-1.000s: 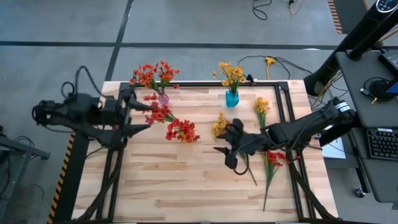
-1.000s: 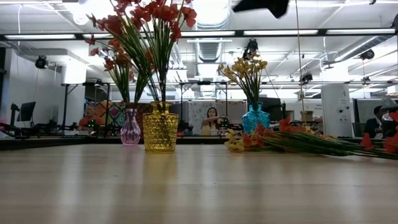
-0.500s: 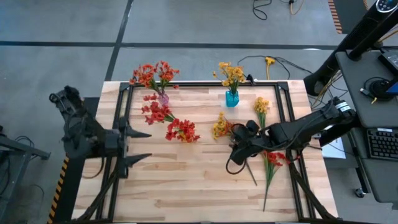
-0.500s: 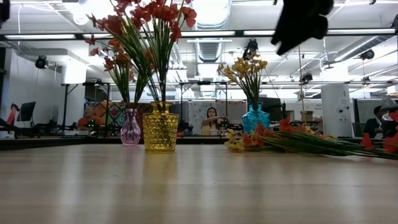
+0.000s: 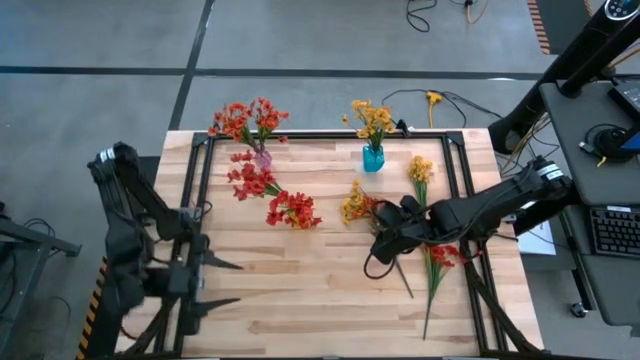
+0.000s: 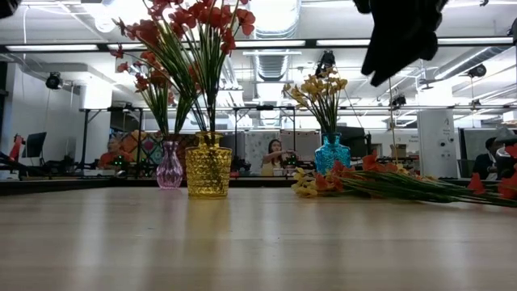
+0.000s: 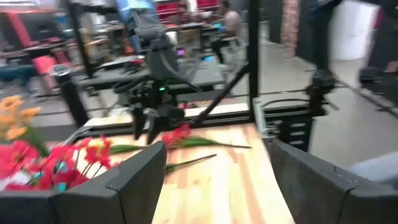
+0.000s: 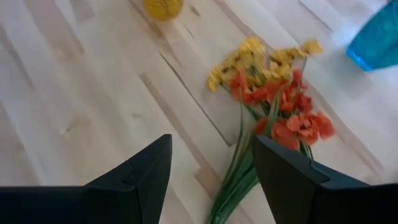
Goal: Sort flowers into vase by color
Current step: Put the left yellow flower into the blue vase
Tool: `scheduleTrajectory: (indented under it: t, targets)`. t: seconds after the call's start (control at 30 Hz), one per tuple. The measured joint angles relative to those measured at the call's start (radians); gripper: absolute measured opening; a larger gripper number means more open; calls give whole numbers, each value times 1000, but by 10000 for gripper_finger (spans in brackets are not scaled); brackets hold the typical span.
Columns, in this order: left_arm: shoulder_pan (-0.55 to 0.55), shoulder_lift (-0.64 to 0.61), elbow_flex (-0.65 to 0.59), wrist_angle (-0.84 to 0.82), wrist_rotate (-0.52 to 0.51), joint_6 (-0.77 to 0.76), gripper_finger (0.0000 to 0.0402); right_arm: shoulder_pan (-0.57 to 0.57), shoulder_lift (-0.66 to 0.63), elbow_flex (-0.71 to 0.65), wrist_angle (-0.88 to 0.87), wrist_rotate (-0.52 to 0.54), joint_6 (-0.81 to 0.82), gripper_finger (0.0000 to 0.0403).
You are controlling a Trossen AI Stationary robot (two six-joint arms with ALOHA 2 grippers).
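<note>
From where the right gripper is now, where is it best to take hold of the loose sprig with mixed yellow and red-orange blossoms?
Probably on the green stems, just behind the blossoms. The sprig lies flat, so the open right gripper should come straight down with one finger on each side of the stems, across their length.

Three vases stand on the surface: one pink, one yellow, one blue. Two arms work there.
</note>
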Motion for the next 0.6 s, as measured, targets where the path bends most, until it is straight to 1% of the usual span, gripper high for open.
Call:
scheduleTrajectory:
  t: [0.07, 0.23, 0.33, 0.43, 0.6]
  targets:
    - [0, 44, 0, 4, -29, -30, 270, 0, 0, -29, -1, 0, 30, 215]
    - [0, 126, 0, 23, -31, -48, 270, 0, 0, -101, -4, -1, 118, 215]
    - [0, 164, 0, 23, -14, -31, 270, 0, 0, -144, -1, -1, 169, 215]
    - [0, 194, 0, 23, -2, -13, 270, 0, 0, -185, -1, -3, 213, 215]
    - [0, 215, 0, 21, 0, 16, 270, 0, 0, -230, 1, -9, 237, 215]
